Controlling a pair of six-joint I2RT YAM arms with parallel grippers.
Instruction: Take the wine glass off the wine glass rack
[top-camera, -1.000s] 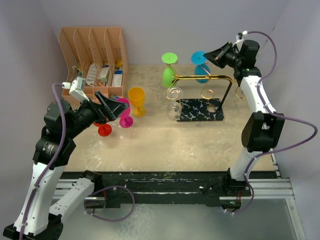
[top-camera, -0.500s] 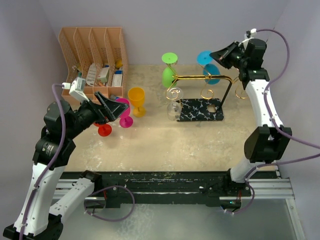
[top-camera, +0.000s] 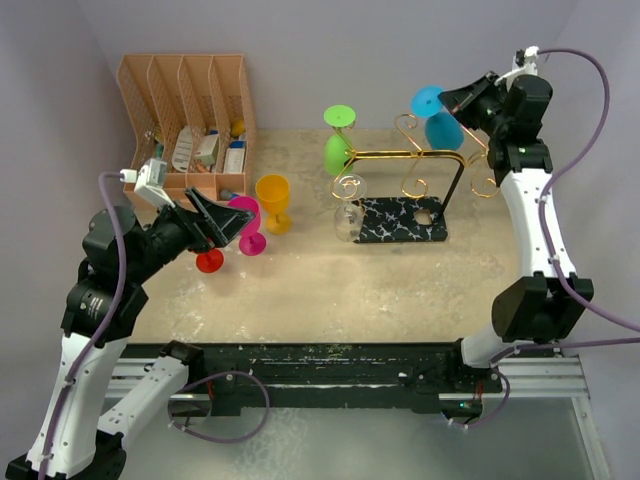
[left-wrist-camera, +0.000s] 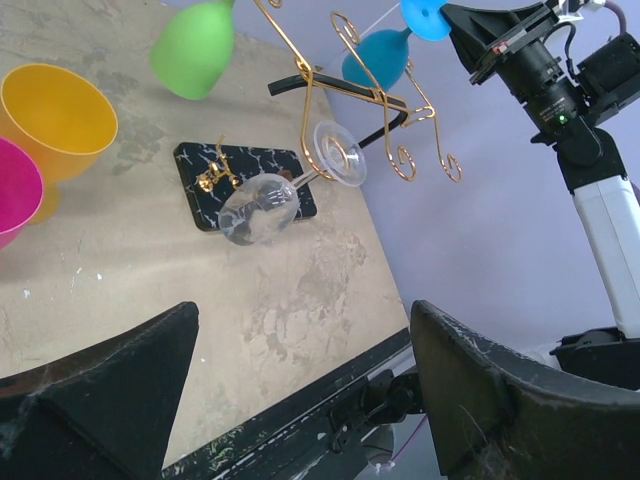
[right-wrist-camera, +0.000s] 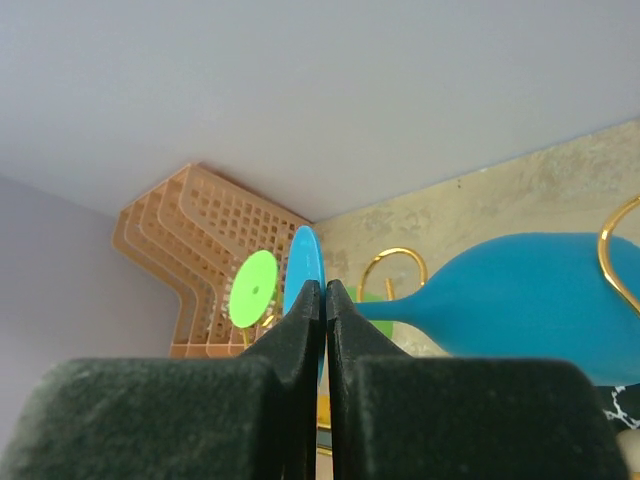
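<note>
Raised and carried toward 2 o'clock since the earlier frames: right gripper (top-camera: 458, 103) with the turquoise-blue stemmed wine glass (top-camera: 441, 128), now above the top rail of the gold wire wine glass rack (top-camera: 410, 153) with spiral hook ends and black marbled base.

Left to right:
- 9 o'clock: left gripper (top-camera: 222, 222), fingers (left-wrist-camera: 110, 390) spread wide, holding nothing, just beside a magenta goblet (top-camera: 247, 214). Yellow goblet (top-camera: 272, 192) next toward 3 o'clock.
- Centre: green wine glass (top-camera: 336, 153) at the rack's left end. Clear wine glass (top-camera: 346, 222) hung bowl-down from a front spiral hook.
- 2 o'clock: right fingers pressed together on the rim of the blue foot disc.

Handling, as judged: light, rigid, probably smooth and slippery, with the stem as the weak point. Grip the foot by its rim. Avoid knocking the bowl against the gold curls. Contact between bowl and nearest curl: cannot tell.
</note>
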